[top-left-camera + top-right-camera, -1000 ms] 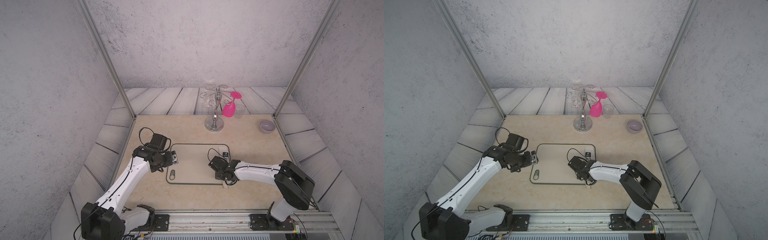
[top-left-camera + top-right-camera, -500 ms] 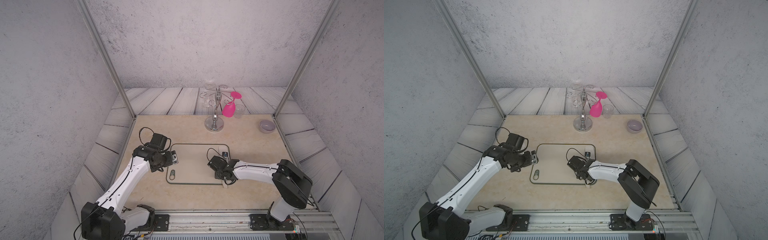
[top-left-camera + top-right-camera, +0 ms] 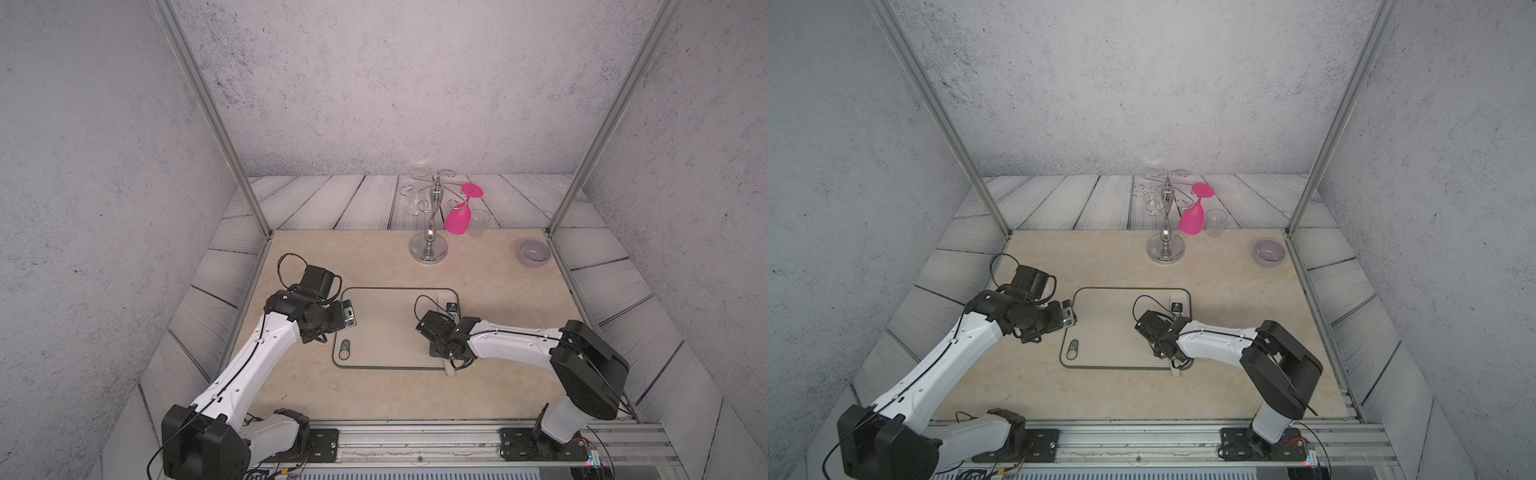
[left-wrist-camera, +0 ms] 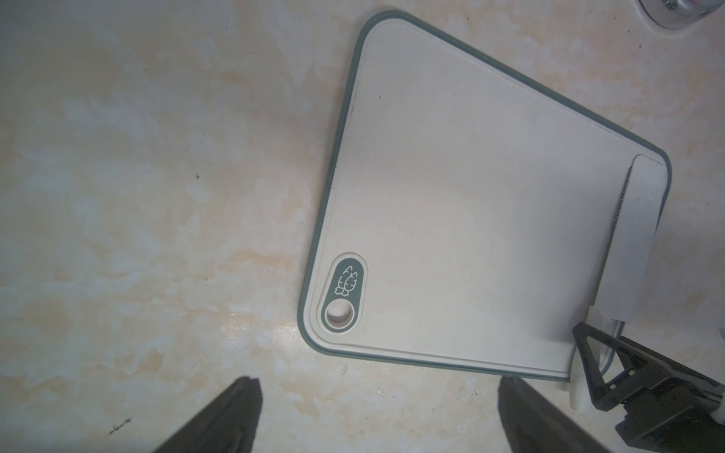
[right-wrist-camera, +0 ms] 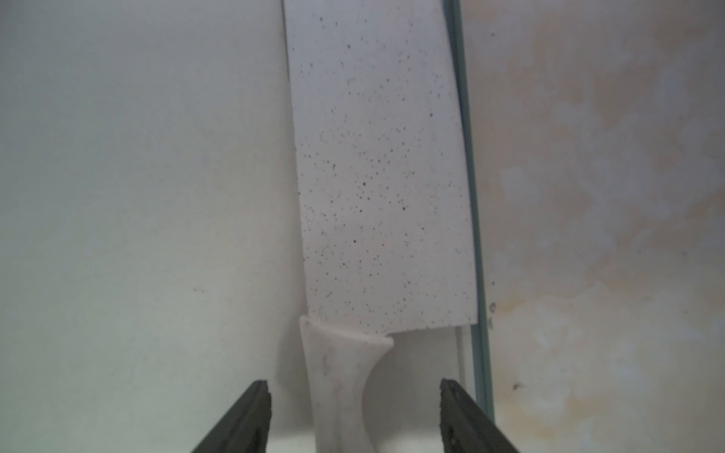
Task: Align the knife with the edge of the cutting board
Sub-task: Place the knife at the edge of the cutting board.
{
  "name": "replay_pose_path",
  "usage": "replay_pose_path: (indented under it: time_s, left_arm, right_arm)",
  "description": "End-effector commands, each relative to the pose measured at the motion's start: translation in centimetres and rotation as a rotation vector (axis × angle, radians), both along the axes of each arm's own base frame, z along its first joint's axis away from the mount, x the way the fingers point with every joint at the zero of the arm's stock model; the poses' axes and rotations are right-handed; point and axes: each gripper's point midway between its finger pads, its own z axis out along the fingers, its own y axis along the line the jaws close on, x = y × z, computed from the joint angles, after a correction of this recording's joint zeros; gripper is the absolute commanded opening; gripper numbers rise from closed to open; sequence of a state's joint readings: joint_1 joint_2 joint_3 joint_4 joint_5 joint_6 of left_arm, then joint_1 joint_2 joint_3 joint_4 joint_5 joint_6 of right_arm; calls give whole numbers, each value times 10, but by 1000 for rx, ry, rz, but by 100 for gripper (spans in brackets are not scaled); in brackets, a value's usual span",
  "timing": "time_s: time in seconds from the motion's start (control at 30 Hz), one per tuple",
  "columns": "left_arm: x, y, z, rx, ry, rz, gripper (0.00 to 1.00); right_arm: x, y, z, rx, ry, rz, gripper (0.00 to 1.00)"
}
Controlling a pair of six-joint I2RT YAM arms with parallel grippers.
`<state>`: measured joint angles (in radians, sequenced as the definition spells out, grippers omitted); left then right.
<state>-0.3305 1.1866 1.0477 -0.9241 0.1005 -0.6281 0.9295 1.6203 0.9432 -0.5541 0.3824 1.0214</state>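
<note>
The knife [image 5: 376, 176] lay flat on the cutting board [image 5: 157, 196], blade along its green rim. The right tool [image 5: 353, 396] straddled the handle, jaws apart and clear of it. The left tool [image 4: 376, 408], jaws also apart, hovered over the table [image 4: 117, 196] beside the board.

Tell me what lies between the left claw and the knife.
Just the bare cutting board; the left wrist view shows nothing else between left claw and knife.
</note>
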Motion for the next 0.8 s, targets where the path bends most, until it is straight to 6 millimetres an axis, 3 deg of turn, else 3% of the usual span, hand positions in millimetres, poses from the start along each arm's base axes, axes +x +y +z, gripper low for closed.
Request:
replay_pose_path:
  time_s: [0.0, 0.17, 0.27, 0.4, 0.6, 0.77]
  left_arm:
    - [9, 0, 12, 13, -39, 0, 100]
    - [26, 9, 21, 66, -111, 25, 100]
    - [41, 23, 28, 134, -177, 82, 100]
    - [56, 52, 37, 268, -256, 181, 100]
    - [88, 96, 30, 535, -360, 250, 100]
    - [111, 138, -10, 687, -340, 302, 100]
  right_arm:
    - [7, -8, 40, -15, -84, 12, 78]
    - [20, -40, 94, -116, -273, 40, 92]
    - [33, -74, 120, -184, -347, 30, 98]
    - [54, -126, 139, -283, -421, -7, 99]
    - [91, -209, 134, -317, -465, -179, 99]
    - [117, -244, 94, -337, -411, -249, 99]
